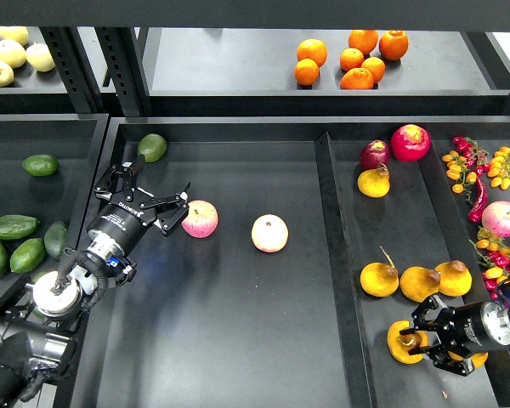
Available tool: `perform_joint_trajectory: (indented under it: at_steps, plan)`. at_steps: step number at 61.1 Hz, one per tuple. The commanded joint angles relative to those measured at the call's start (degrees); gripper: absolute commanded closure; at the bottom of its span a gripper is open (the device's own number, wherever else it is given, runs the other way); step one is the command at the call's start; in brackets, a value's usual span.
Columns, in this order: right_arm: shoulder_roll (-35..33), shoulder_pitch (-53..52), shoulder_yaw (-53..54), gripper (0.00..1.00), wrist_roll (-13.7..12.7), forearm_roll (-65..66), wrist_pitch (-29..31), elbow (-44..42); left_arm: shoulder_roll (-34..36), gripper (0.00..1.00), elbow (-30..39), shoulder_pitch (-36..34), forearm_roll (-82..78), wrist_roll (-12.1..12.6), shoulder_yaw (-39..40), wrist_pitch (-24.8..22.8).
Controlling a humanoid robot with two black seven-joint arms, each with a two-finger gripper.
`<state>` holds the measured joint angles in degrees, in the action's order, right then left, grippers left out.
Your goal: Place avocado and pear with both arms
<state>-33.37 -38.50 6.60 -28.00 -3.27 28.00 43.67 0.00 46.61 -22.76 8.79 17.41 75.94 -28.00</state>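
Observation:
My right gripper (422,342) is shut on a yellow-orange pear (399,340) low over the front of the right tray (425,229); the pear's brown dimple faces the fingers. My left gripper (157,189) is open and empty over the left part of the middle tray (238,323), just left of a pink apple (200,218). A dark green elongated avocado (14,226) lies in the left bin (59,127) among other avocados, well left of my left gripper. A rounder, lighter green avocado (152,147) lies at the middle tray's back left corner.
Three more pears (420,283) lie just behind my right gripper, another pear (374,181) farther back by red fruits (410,142). A second apple (269,233) sits mid-tray. Oranges (348,55) are on the back shelf. Cherry tomatoes and a chili (478,170) fill the far right.

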Motion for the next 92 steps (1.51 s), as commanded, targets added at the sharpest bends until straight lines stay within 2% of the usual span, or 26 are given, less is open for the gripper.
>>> perform_joint_trajectory:
  at_steps: [1,13,25,54,68,76,77,87,89,90,92]
  plan:
    - [-0.1,-0.2,0.5,0.35,0.0,-0.3,0.0,0.5,0.0,0.01,0.1,0.0,0.0,0.0,0.0,0.0]
    - [-0.7,-0.1,2.6,0.17,0.0,-2.0,0.0,2.5,0.0,0.01,0.1,0.0,0.0,0.0,0.0,0.0]
    - [-1.6,-0.3,4.9,0.17,0.0,-6.2,0.0,3.6,0.0,0.01,0.5,-0.1,0.0,0.1,-0.1,0.0]
    - [-1.0,-1.0,22.9,0.17,0.0,-14.6,0.0,-0.4,0.0,0.01,1.4,-0.1,0.1,-0.2,0.0,0.0]
    - [5.2,0.0,32.8,0.17,0.0,-14.7,0.0,-4.6,0.0,0.01,1.6,-0.2,0.1,-0.2,0.0,0.0]
    - [10.4,0.6,39.5,0.18,0.0,-14.5,0.0,-6.6,0.0,0.01,2.0,-0.1,0.1,-0.3,0.2,0.0]
    - [13.0,0.8,42.1,0.18,0.0,-14.0,0.0,-8.0,0.0,0.01,2.0,-0.1,0.1,-0.3,0.2,0.0]
    - [18.2,0.9,44.3,0.17,0.0,-10.3,0.0,-11.4,0.0,0.01,2.0,-0.1,0.1,-0.4,0.2,0.0]
    - [18.5,0.9,44.3,0.17,1.7,-9.7,0.0,-11.6,0.0,0.01,2.0,-0.1,0.1,-0.4,0.2,0.0]
    - [18.9,0.9,44.3,0.16,4.0,-9.1,0.0,-11.8,0.0,0.01,2.1,-0.1,0.2,-0.4,0.2,0.0]
    - [19.6,1.1,44.4,0.15,6.5,-8.9,0.0,-11.8,0.0,0.01,2.2,-0.1,0.1,-0.4,0.2,0.0]
